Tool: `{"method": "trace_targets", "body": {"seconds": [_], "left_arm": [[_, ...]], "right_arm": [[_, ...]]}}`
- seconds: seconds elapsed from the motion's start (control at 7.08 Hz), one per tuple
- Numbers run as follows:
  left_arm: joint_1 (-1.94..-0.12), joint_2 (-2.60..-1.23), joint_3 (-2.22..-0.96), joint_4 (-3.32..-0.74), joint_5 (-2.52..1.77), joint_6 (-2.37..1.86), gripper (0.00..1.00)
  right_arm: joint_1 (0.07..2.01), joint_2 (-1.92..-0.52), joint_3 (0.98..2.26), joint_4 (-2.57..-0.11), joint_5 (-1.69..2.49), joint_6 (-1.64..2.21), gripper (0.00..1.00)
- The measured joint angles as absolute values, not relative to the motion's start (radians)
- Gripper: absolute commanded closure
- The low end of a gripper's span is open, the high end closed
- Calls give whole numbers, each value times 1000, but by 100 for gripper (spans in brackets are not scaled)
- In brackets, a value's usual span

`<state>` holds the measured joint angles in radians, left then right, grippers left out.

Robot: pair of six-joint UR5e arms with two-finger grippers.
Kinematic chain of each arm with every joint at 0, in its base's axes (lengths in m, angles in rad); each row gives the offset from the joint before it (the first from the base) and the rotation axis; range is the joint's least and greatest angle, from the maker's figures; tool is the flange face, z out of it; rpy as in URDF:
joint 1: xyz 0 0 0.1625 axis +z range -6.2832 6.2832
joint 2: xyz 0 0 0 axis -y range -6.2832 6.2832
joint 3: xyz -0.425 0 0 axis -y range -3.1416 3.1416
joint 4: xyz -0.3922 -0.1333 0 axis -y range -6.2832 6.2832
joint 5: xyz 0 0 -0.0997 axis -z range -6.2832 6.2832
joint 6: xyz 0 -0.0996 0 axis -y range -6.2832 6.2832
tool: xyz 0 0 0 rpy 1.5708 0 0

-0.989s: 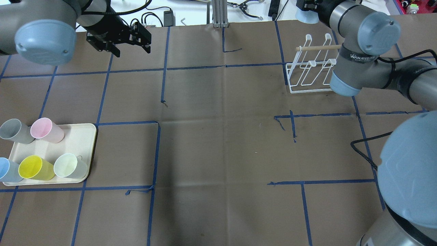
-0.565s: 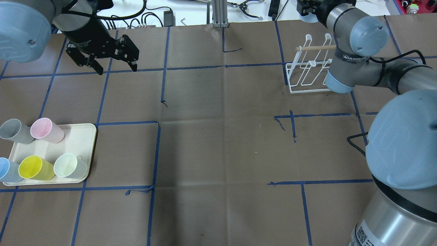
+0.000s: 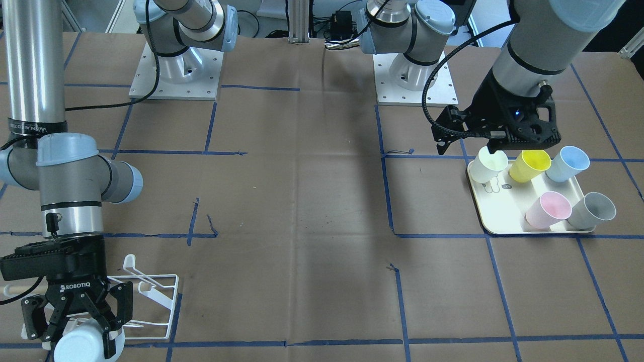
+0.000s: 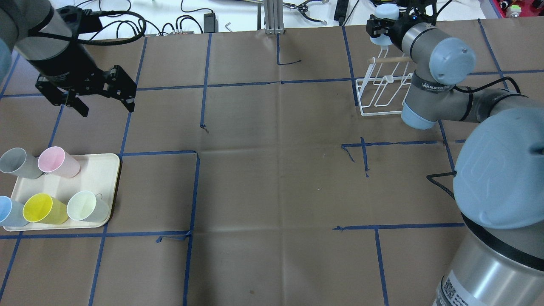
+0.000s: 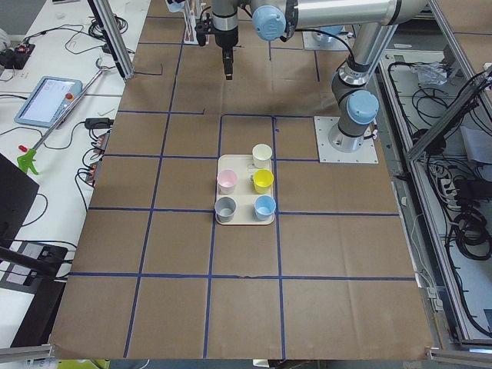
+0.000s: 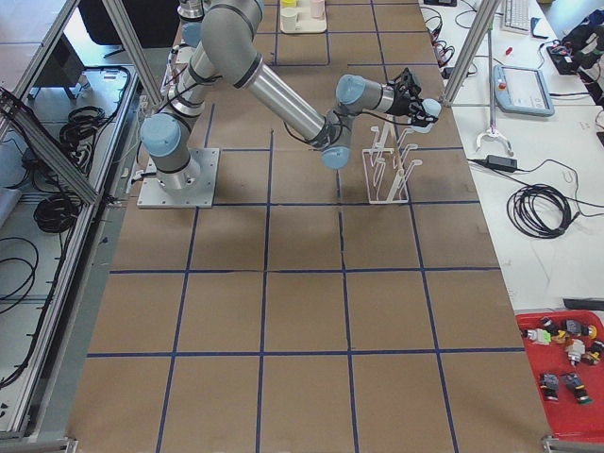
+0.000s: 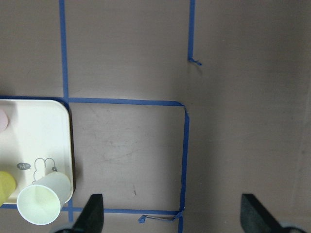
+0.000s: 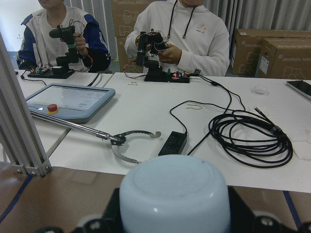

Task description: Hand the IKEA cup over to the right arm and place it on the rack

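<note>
My right gripper is shut on a pale blue cup, held base up at the far end of the white wire rack. I cannot tell whether the cup touches a prong. The right wrist view shows the cup between the fingers. The front view shows the same gripper, cup and rack. My left gripper is open and empty above the table, beyond the cream tray. In the front view it hovers beside the pale green cup.
The tray holds grey, pink, blue, yellow and pale green cups. Blue tape lines grid the brown table. Cables, a tablet and operators are beyond the far edge.
My left gripper has moved from the far edge toward the tray, still open. My right gripper has brought the blue cup slightly nearer, over the rack's far end.
</note>
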<state>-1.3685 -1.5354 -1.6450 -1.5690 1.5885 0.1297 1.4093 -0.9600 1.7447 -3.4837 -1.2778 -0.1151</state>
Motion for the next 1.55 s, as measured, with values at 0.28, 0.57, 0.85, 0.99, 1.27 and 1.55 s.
{"method": "trace_targets", "body": {"seconds": [0.28, 0.57, 0.85, 0.99, 1.27, 1.55], "left_arm": [[-1230, -1427, -1796, -1564, 1591, 269, 0], [-1088, -1350, -1932, -1539, 1589, 415, 1], [-999, -1328, -2012, -1485, 1591, 491, 1], [-987, -1336, -2026, -1466, 1591, 499, 1], [-982, -1373, -2069, -1386, 1591, 500, 1], [-981, -1422, -2174, -1199, 1592, 501, 1]], "right_arm": [[1406, -967, 1774, -3484, -1278, -115, 90], [1405, -973, 1796, -3484, -1278, -114, 13], [1405, -974, 1797, -3494, -1278, -113, 0], [1406, -974, 1796, -3497, -1278, -109, 0], [1407, -976, 1793, -3494, -1278, -105, 0], [1408, -991, 1789, -3489, -1276, -103, 0]]}}
